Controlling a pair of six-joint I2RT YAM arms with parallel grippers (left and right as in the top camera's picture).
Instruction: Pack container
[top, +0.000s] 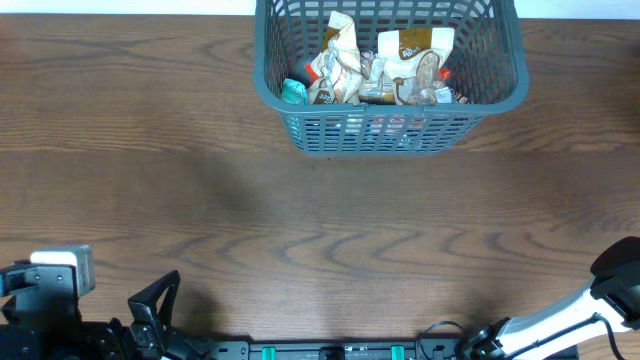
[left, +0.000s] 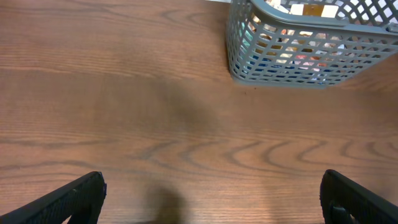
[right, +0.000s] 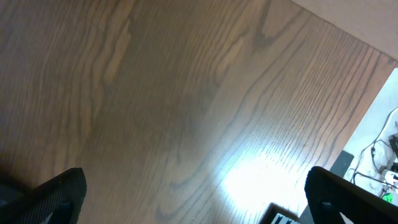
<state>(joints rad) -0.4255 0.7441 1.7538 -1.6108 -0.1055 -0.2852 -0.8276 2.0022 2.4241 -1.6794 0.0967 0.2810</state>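
Looks close to done, with snack packets (top: 400, 62) heaped in the container (top: 390, 132) at the table's (top: 300, 230) far edge, none seen loose, left gripper (left: 211, 199) and right gripper (right: 196, 196) spread wide, empty.

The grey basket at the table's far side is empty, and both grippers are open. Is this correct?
No: the overhead view shows snack packets in the basket. It is at the far side, and the left gripper and right gripper are open.
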